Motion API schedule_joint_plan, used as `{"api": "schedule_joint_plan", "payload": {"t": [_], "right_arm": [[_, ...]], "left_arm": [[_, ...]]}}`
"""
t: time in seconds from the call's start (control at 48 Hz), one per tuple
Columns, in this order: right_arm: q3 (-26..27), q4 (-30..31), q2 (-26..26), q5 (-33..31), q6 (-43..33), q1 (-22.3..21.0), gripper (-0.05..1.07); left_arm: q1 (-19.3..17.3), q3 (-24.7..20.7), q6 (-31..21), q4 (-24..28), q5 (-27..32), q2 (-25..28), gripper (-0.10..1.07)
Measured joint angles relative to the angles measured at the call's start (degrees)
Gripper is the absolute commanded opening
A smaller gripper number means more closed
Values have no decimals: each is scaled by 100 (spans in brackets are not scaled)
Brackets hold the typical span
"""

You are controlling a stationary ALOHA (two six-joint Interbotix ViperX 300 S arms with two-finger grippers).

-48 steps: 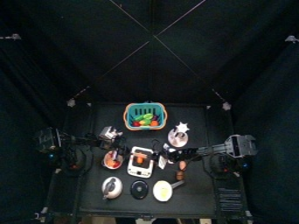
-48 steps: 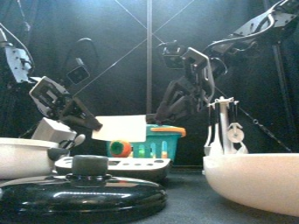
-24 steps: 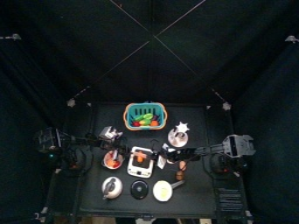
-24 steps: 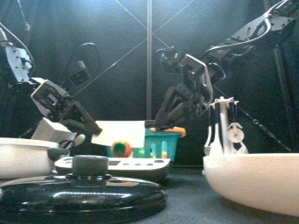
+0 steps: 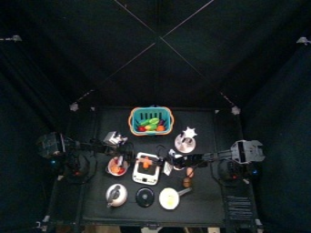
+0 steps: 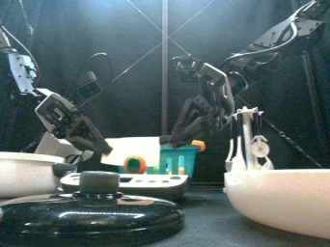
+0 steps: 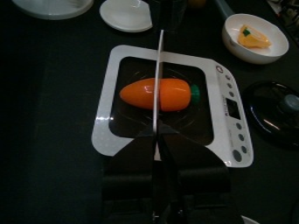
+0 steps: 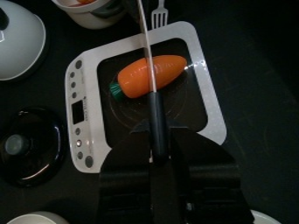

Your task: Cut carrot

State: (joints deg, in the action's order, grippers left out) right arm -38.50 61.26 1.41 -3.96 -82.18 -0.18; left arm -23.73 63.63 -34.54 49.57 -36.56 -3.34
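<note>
The carrot lies on the induction cooktop mid-table, with the basket behind it, a lidded pot front-left (a bowl front-right), and the utensil stand right.

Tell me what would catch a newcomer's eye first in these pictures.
The bright orange carrot stands out at once, lying on its side in the dark middle of a white induction cooktop on the black table. A thin knife blade runs straight across it in both wrist views. Behind, toward the table's back, sits a teal basket holding colourful items.
</note>
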Motion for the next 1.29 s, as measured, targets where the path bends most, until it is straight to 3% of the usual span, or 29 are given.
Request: {"api": "schedule_joint_plan", "payload": {"t": [1.292], "right_arm": [[18, -26, 132, -9, 0, -26, 38]], "left_arm": [[-9, -18, 9, -9, 88, 18, 41]]}}
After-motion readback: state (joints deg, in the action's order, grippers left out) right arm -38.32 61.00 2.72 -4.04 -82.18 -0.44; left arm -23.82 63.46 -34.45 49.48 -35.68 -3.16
